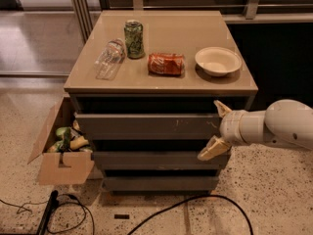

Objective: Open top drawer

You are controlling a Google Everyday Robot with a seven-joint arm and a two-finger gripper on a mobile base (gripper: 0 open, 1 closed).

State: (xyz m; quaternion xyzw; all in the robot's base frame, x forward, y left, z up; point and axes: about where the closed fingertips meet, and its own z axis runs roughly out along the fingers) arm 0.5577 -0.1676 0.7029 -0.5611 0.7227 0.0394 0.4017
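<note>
The top drawer (146, 125) is the widest grey-brown front under the cabinet top, with small pale scuff marks on its right side. It stands slightly proud of the cabinet, with a dark gap above it. My gripper (215, 129) is at the drawer's right end, on a white arm coming in from the right. It is open: one tan finger (221, 108) points up by the drawer's upper right corner, the other (212, 150) lies near the second drawer (156, 159).
On the cabinet top (195, 28) are a clear plastic bottle (110, 58) lying down, an upright green can (133, 39), a crushed red can (166, 64) and a white bowl (218, 61). A cardboard box (61, 151) of items stands at the left. Black cables (186, 207) lie on the floor.
</note>
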